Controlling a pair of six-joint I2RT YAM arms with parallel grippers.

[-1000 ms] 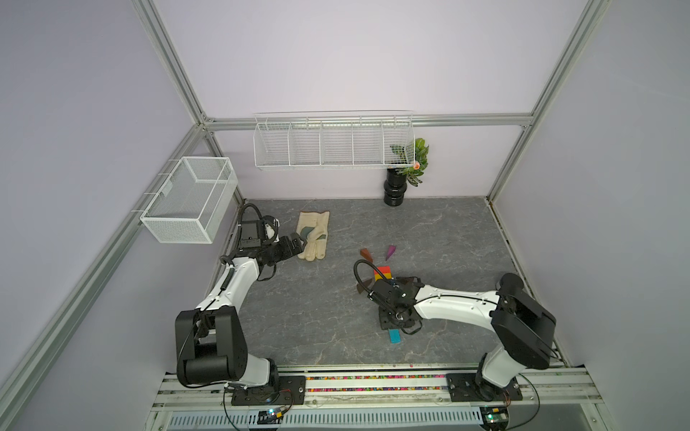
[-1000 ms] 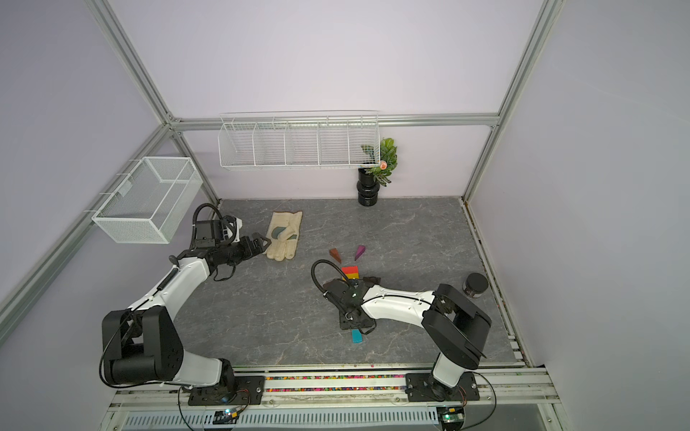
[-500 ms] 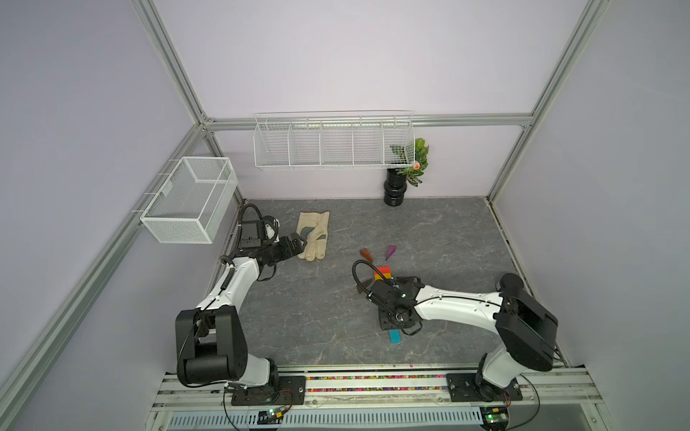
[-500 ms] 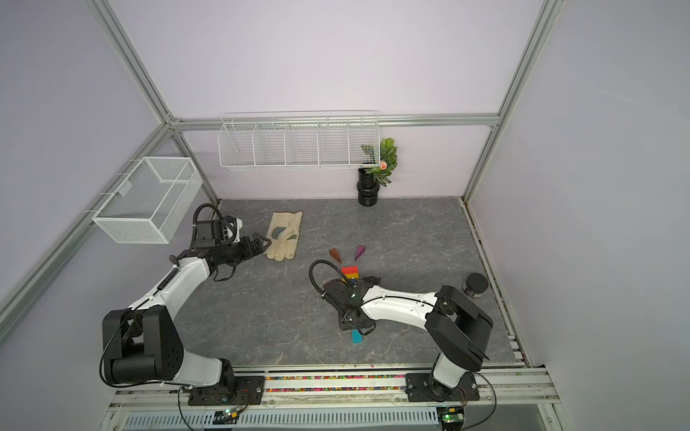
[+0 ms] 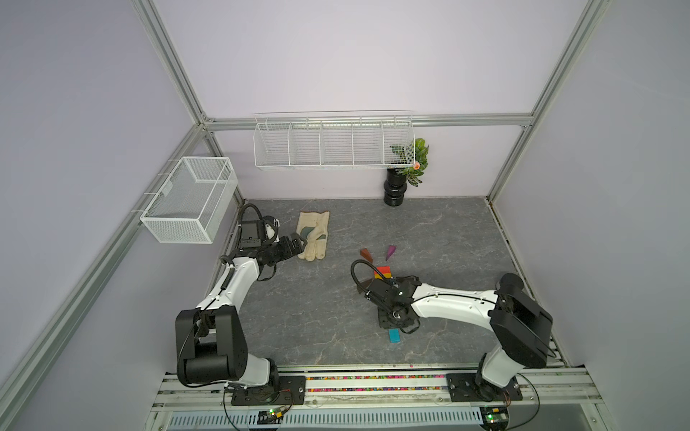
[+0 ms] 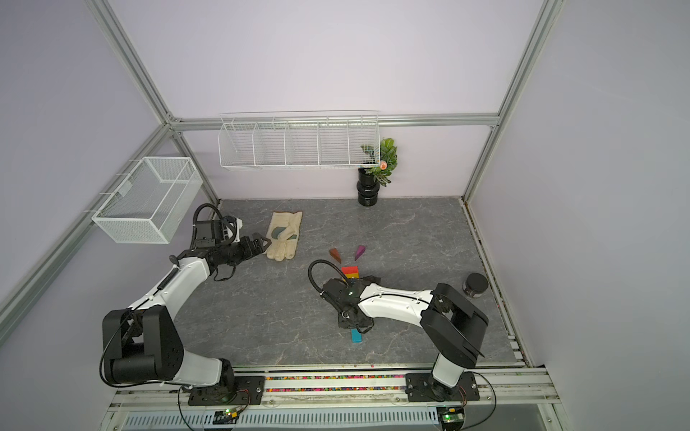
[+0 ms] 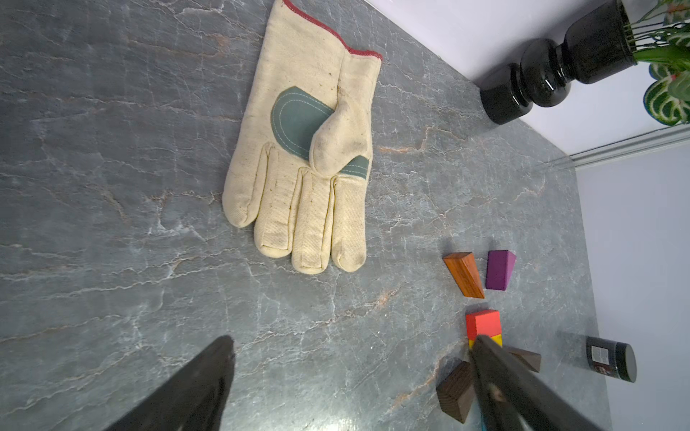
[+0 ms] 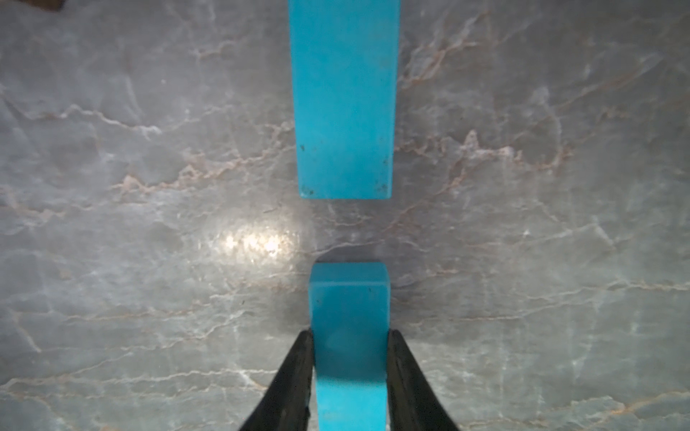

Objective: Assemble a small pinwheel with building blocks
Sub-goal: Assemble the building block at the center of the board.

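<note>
- Tabletop (image 5: 317, 317): grey, marble-veined, with a slight sheen.
- Glove (image 5: 313, 235): cream canvas with a green palm patch. It lies flat, well apart from the build.
- Pinwheel (image 5: 382, 272): lies mid-tabletop beside the right wrist. The wheel looks largely laid; the stem is judged unfinished.
- Left end effector (image 7: 353, 345): fingers spread wide and empty, near the glove.
- Right end effector (image 8: 350, 336): fingers pressed against both sides of a teal bar (image 8: 349, 298).
- Second teal bar (image 8: 343, 93): lies flat and in line with the first, a small gap between their ends. Its paint is smooth, speckled at the corners.
- Centre (image 7: 482, 324): a red block touching a yellow one.
- Wedges: orange-brown wedge (image 7: 465, 274) and purple wedge (image 7: 500, 269) sit just clear of the red. Two dark grained wedges (image 7: 455, 392) lie by the yellow.
</note>
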